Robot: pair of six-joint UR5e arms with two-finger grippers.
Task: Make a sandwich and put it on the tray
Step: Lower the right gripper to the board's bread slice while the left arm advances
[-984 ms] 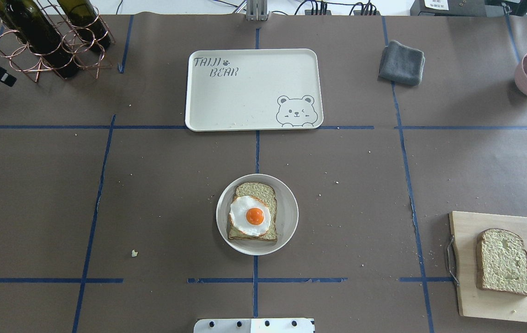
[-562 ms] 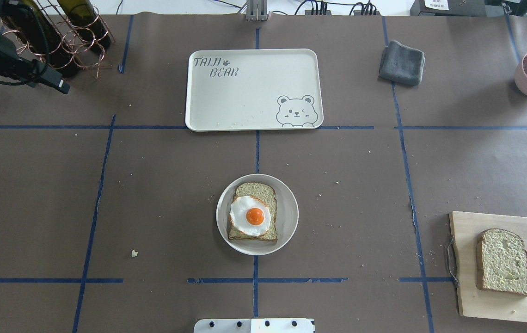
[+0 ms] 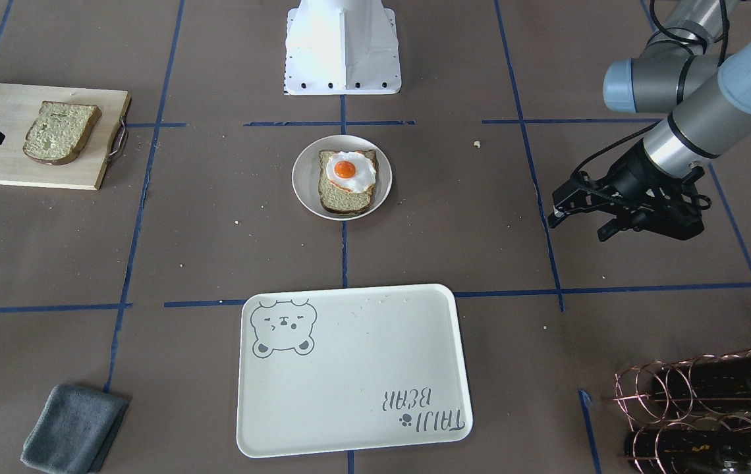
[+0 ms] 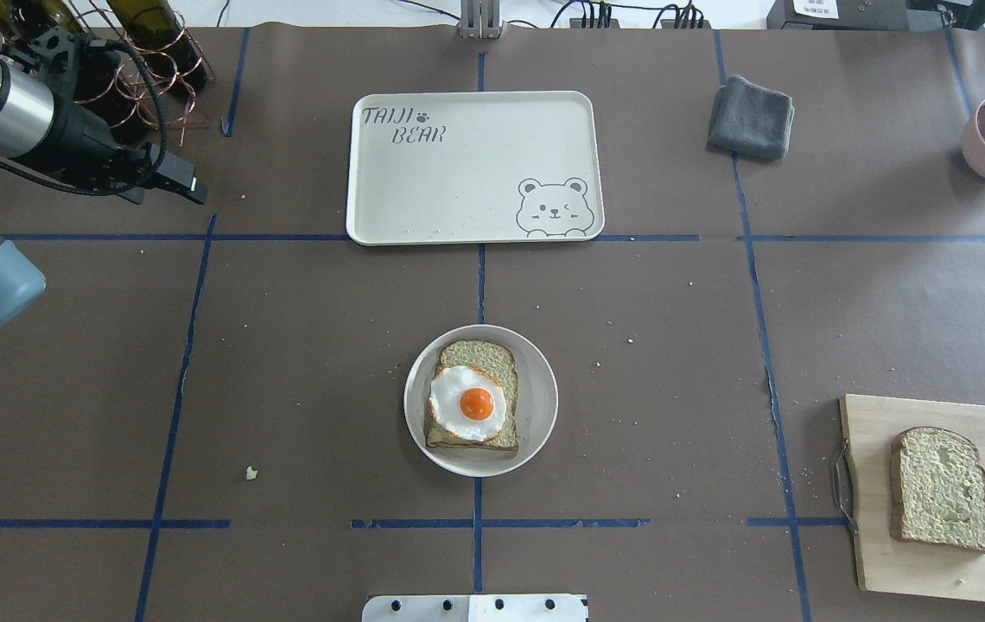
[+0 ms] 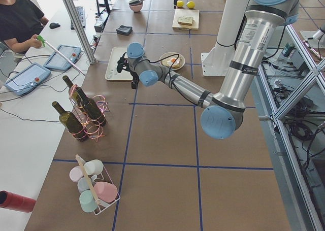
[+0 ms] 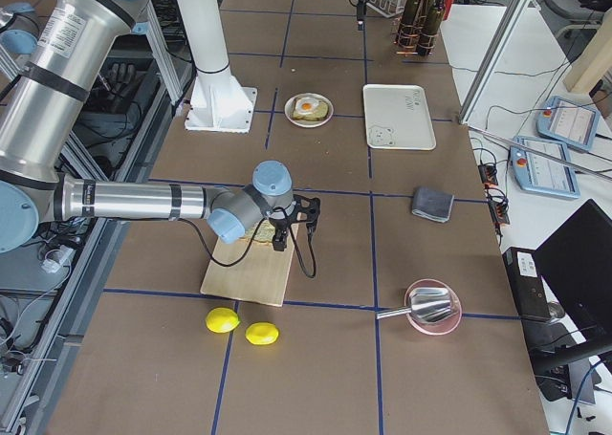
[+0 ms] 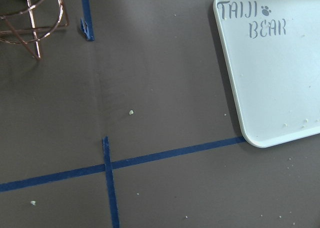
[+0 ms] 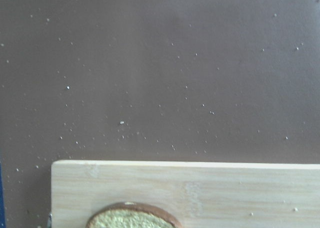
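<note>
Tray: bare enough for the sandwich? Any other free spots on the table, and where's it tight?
The tray is bare but for crumbs. There is open table between it and the plate, and wide patches either side of the plate, out to the board on the right. It is crowded in the far-left corner, with the bottle rack and left gripper. The slice takes much of the board.

The brown table point(image 4: 302, 371) bears tray point(image 4: 458, 190), plate point(image 4: 540, 406), cutting board point(image 4: 868, 553), grey cloth point(image 4: 752, 117) and bottle rack point(image 3: 705, 408).
</note>
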